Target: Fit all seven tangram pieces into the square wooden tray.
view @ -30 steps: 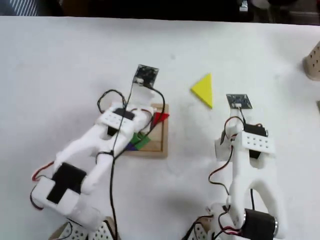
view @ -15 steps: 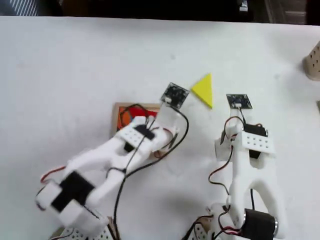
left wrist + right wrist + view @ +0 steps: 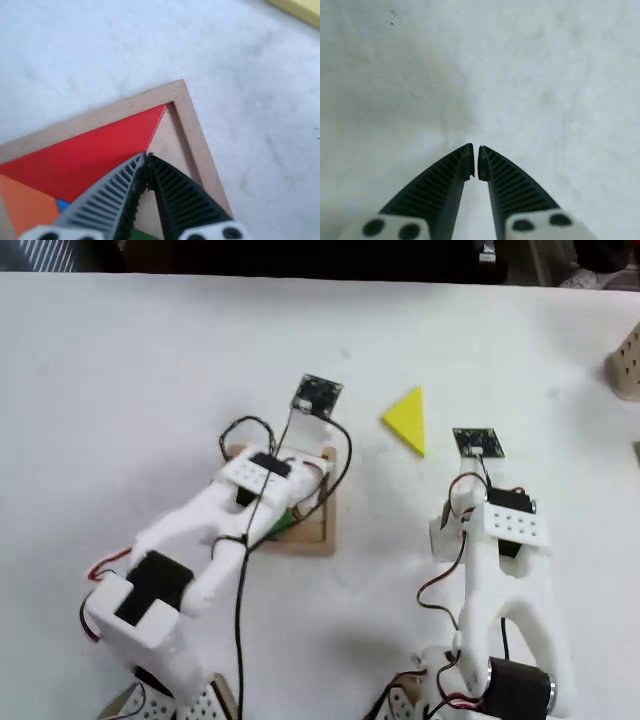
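White tabletop (image 3: 150, 360) fills nearly everything, matte and faintly mottled, with a dark strip of room along its far edge at 12 o'clock. A pale wooden block with holes (image 3: 628, 365) sits at the table's edge at about 2 o'clock.

Near the centre lies the square wooden tray (image 3: 318, 530), partly covered by the left arm. The left gripper (image 3: 147, 159) hangs over one tray corner with its ribbed jaws pressed together, gripping nothing, its tips at the pointed end of the red piece (image 3: 90, 155). Orange (image 3: 25, 205) and a blue sliver (image 3: 62, 204) lie beside the red, and green (image 3: 283, 523) peeks from under the arm. Bare tray floor shows between the red piece and the rim.

The yellow triangle (image 3: 408, 420) rests flat on the table at 1 o'clock from the tray, apart from it.

The right gripper (image 3: 475, 162), at 5 o'clock from the triangle, is over bare table with its jaws closed to a hairline slit, holding nothing.
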Action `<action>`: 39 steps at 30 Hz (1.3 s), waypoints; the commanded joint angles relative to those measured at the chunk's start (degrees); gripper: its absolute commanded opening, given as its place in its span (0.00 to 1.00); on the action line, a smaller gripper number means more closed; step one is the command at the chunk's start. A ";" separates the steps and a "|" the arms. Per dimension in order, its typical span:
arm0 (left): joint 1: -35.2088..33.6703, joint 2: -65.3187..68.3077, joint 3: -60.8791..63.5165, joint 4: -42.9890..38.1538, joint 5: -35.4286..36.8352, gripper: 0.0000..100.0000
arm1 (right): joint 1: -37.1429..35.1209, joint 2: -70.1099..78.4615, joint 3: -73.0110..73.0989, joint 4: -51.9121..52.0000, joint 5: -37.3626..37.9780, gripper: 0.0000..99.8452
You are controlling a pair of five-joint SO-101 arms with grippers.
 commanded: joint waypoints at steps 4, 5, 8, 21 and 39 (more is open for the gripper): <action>-1.27 -0.57 -3.08 0.97 0.26 0.02 | 0.13 -1.63 -0.26 -0.75 0.70 0.02; -1.27 -0.57 -3.08 0.97 0.26 0.02 | 0.13 -1.63 -0.26 -0.75 0.70 0.02; -1.27 -0.92 -3.08 0.97 0.44 0.02 | 0.04 -1.63 -0.26 -0.75 0.70 0.02; -2.51 -20.70 10.55 -2.81 0.09 0.02 | 0.04 -1.63 -0.26 -0.75 0.70 0.02; -0.66 -12.70 9.41 1.58 0.09 0.02 | 0.04 -1.63 -0.26 -0.75 0.70 0.02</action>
